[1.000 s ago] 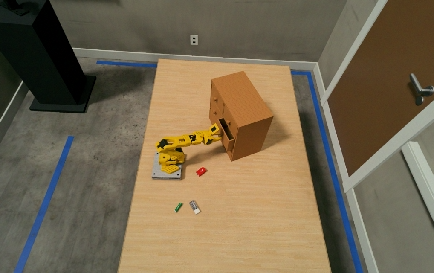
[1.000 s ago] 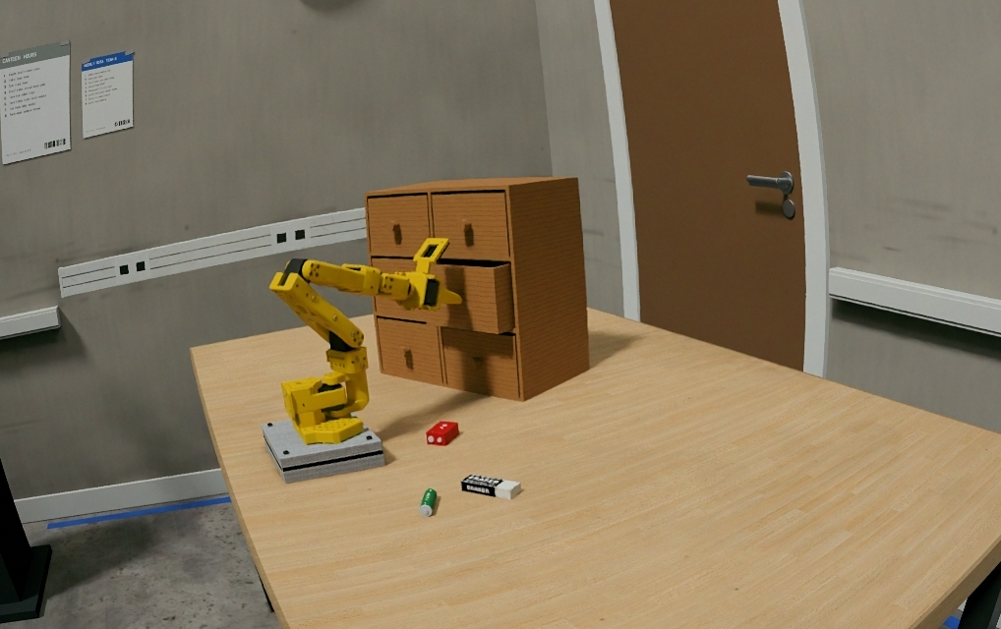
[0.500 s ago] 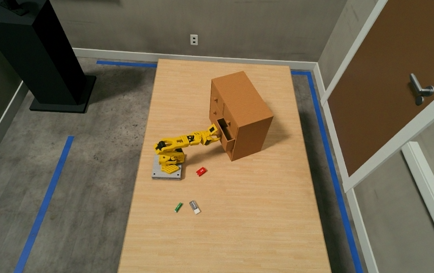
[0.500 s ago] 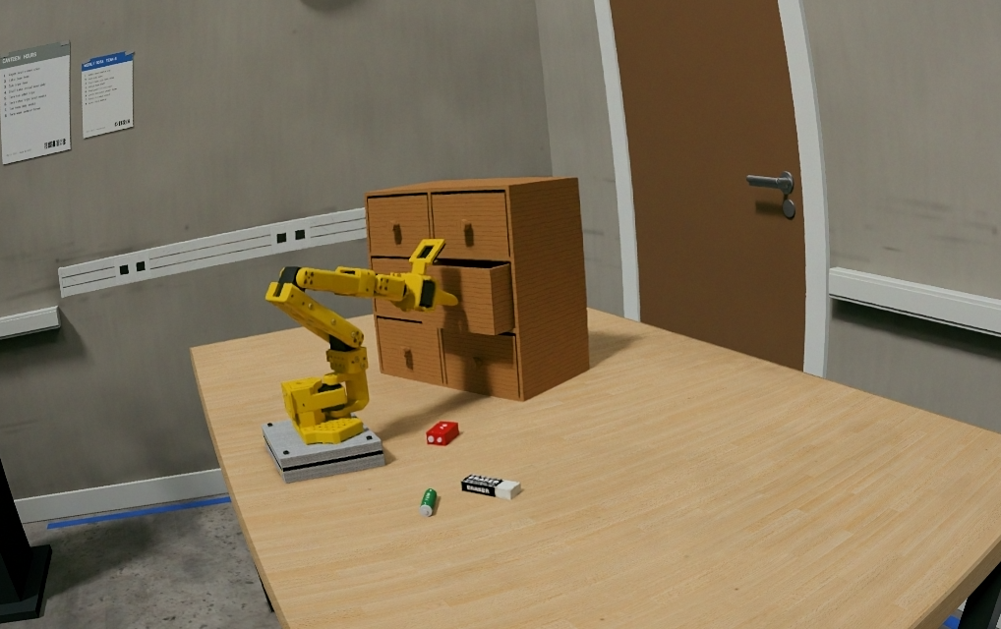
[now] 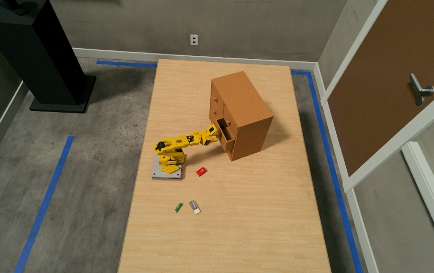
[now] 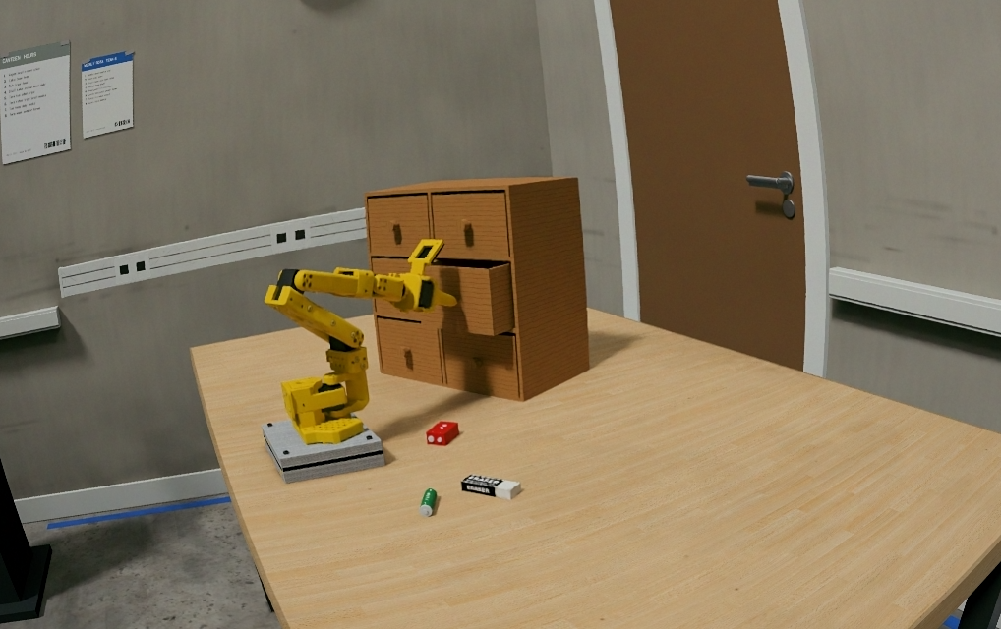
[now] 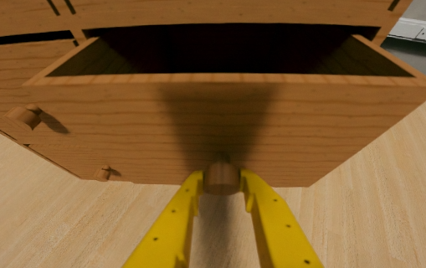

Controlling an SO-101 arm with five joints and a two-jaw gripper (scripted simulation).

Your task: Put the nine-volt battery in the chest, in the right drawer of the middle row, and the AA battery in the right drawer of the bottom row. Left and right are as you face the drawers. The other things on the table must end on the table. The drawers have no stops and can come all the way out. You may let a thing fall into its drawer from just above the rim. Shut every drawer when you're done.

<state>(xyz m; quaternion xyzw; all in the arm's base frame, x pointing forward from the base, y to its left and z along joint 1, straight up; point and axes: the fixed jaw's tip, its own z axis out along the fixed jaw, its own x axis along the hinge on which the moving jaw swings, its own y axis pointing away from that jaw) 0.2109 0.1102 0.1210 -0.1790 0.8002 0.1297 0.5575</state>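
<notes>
My gripper (image 5: 218,137) (image 6: 448,299) (image 7: 222,177) is shut on the knob (image 7: 222,184) of the right middle drawer (image 5: 230,145) (image 6: 495,301) (image 7: 331,117). That drawer stands partly out of the chest (image 5: 245,101) (image 6: 548,273); the part of its inside that shows holds nothing visible, and its back is dark. The right bottom drawer (image 6: 495,367) looks shut, in shadow below it. The red nine-volt battery (image 5: 201,171) (image 6: 441,433) lies on the table near the arm's base. The green AA battery (image 5: 177,207) (image 6: 428,502) lies farther toward the front.
A black and white eraser (image 5: 194,207) (image 6: 491,486) lies beside the AA battery. The other drawers look shut, among them the left middle drawer (image 7: 12,79). The arm's grey base plate (image 5: 166,174) (image 6: 324,461) sits near the table's left edge.
</notes>
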